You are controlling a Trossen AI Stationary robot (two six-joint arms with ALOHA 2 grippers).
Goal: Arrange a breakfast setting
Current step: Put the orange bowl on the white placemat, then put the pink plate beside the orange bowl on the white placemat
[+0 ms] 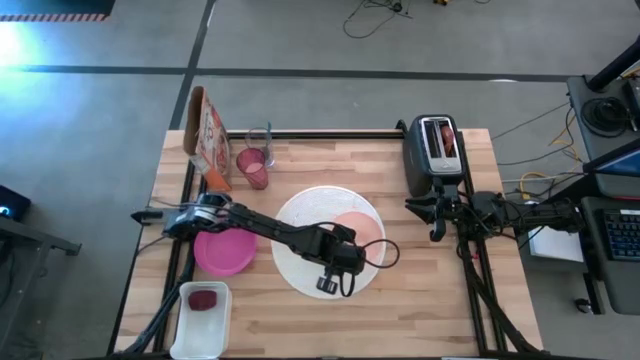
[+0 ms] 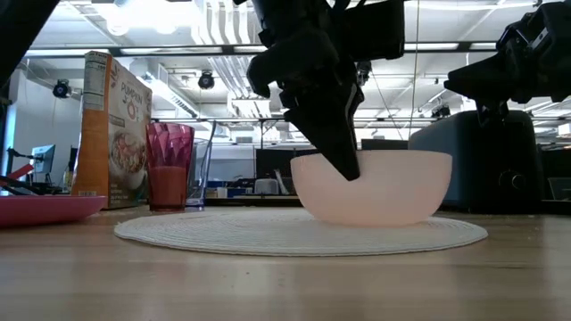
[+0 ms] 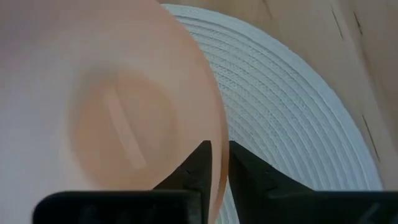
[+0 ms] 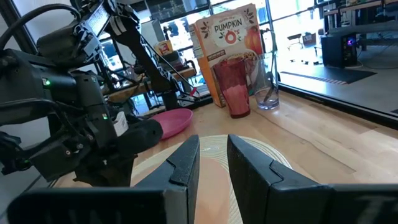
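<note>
The pale pink bowl (image 1: 362, 232) stands upright on the big round white placemat (image 1: 300, 262); it also shows in the low view (image 2: 384, 192). My left gripper (image 1: 348, 258) reaches down over the placemat and is shut on the bowl. The magenta plate (image 1: 222, 252) lies to the left of the white placemat. The pink tumbler (image 1: 252, 167) and the clear glass (image 1: 262, 142) stand at the far left; a spoon handle seems to stick out of the glass. A dark red fruit (image 1: 203, 298) lies in a white tray. My right gripper (image 1: 437, 230) hangs empty by the toaster, its fingers a little apart. My left gripper (image 3: 219, 163) holds the bowl's rim (image 3: 221, 140) on the bowl's near left side. One finger (image 3: 200, 163) is inside the bowl and one is outside. The fingers come from above, slanting down (image 2: 350, 168). The bowl sits upright with its base on the white placemat.
A cereal box (image 1: 207, 135) stands at the far left corner. A dark toaster (image 1: 432, 152) stands at the far right, with something brown in its slot. The white tray (image 1: 200, 325) lies at the near left corner. Bare wood shows along the near edge.
</note>
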